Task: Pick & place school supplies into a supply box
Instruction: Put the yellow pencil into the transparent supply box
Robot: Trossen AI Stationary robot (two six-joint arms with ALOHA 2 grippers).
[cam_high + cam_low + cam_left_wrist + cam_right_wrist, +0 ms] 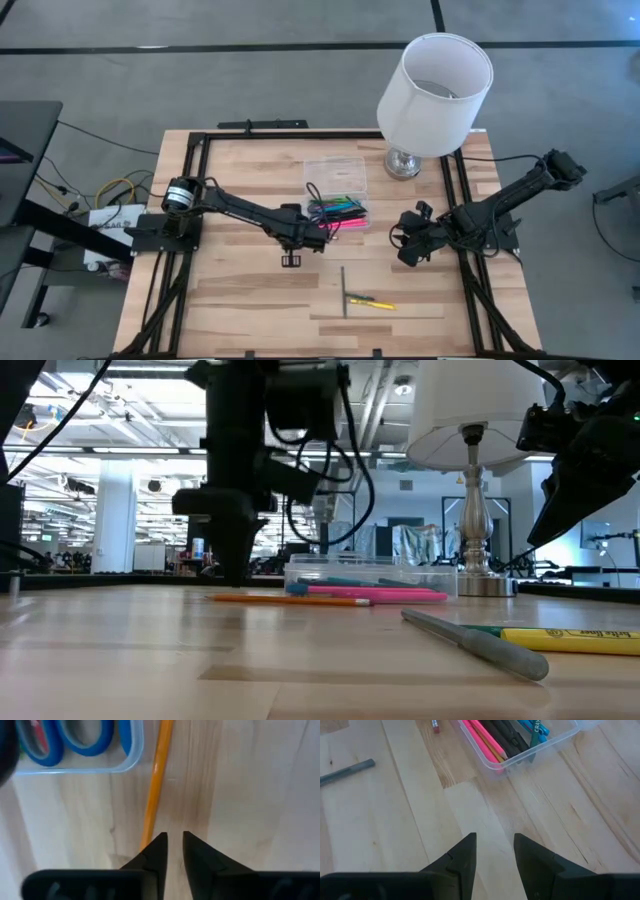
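A wooden table [250, 300] was seen from above, with a clear plastic supply box [335, 192] near its middle as the landmark. The box held a bundle of pens and markers [340, 210] in pink, green, blue and black, and the blue handles of scissors [75, 740] showed through one rounded corner of it. A white-shaded lamp [435, 90] stood just beyond the box, toward the far edge of the table.

The left gripper [173, 851] hung low over the wood just beside the box, at the corner with the scissors. Its jaws stood narrowly apart with a thin slit between them and nothing held. An orange pencil [156, 780] lay on the table alongside the box wall, its near end touching or just beside one fingertip of this gripper.

The right gripper [495, 852] waited over bare wood on the other side of the box, a little apart from it, its jaws partly open and empty.

Well in front of the box, toward the near edge, a grey pen [343, 291] and a yellow marker [372, 302] lay on the table close together
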